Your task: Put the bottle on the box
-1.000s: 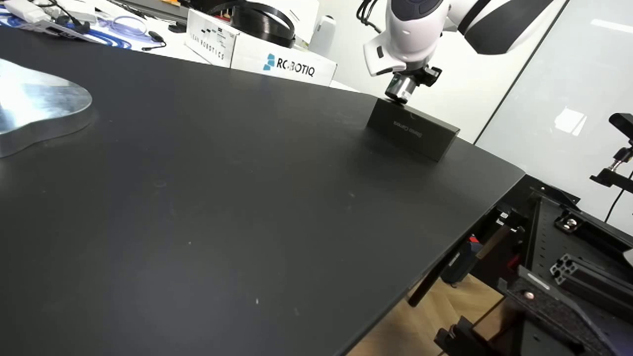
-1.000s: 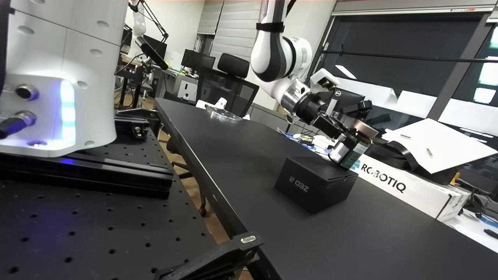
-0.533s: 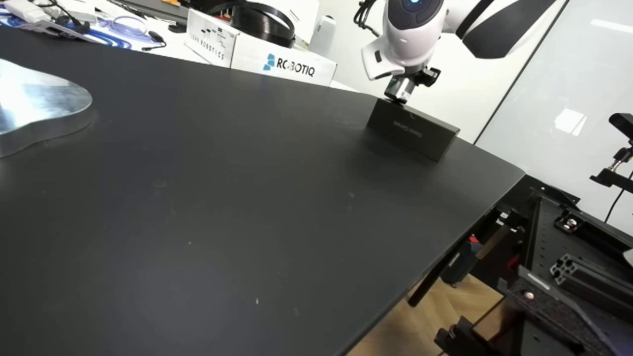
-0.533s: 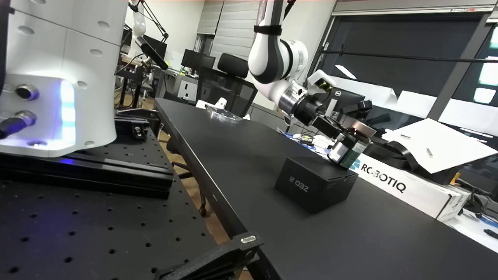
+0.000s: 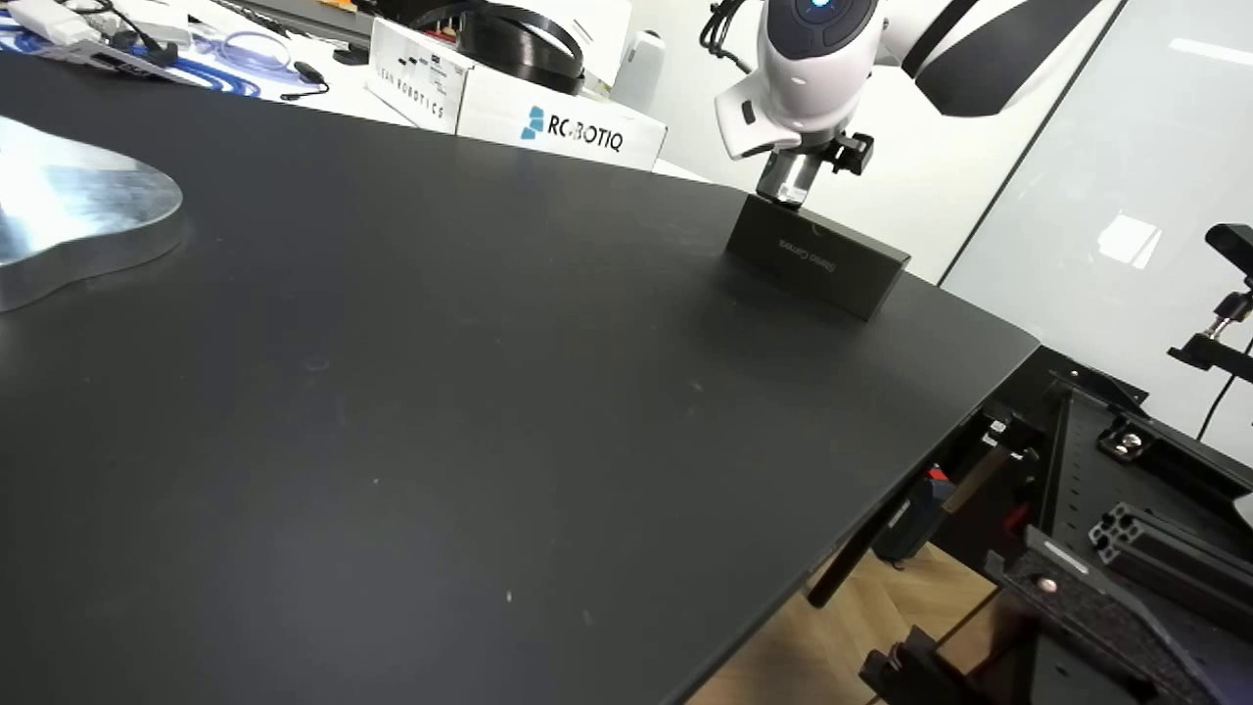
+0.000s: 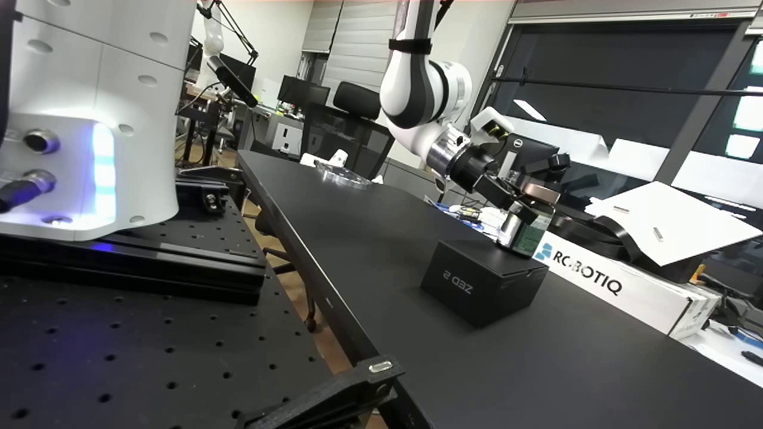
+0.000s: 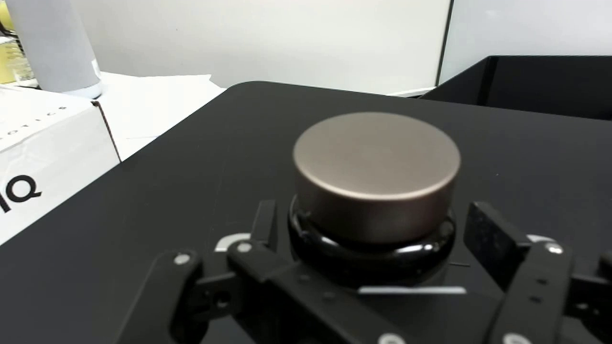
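Observation:
In both exterior views, the bottle (image 6: 530, 235) (image 5: 788, 179) stands on top of the black box (image 6: 486, 283) (image 5: 817, 257), towards one end of its lid. It has a bronze-grey cap (image 7: 375, 157), a glossy dark shoulder and a green and silvery label band. My gripper (image 7: 375, 210) is open around it: in the wrist view a narrow gap shows between the bottle and each finger (image 7: 495, 248). The links of the gripper hide the lower part of the bottle there. An exterior view has a dark finger (image 6: 523, 213) in front of the bottle.
The white box with black lettering (image 6: 620, 292) lies just beyond the black box, at the table's far side. A shiny metal plate (image 5: 78, 196) rests on the dark table (image 5: 440, 392). The white robot base (image 6: 101, 77) stands beside the table's near edge.
The fingers have spread and let go of the bottle. Tilted in the grip before, the bottle has settled upright on the box. The arm shifted slightly, then stopped.

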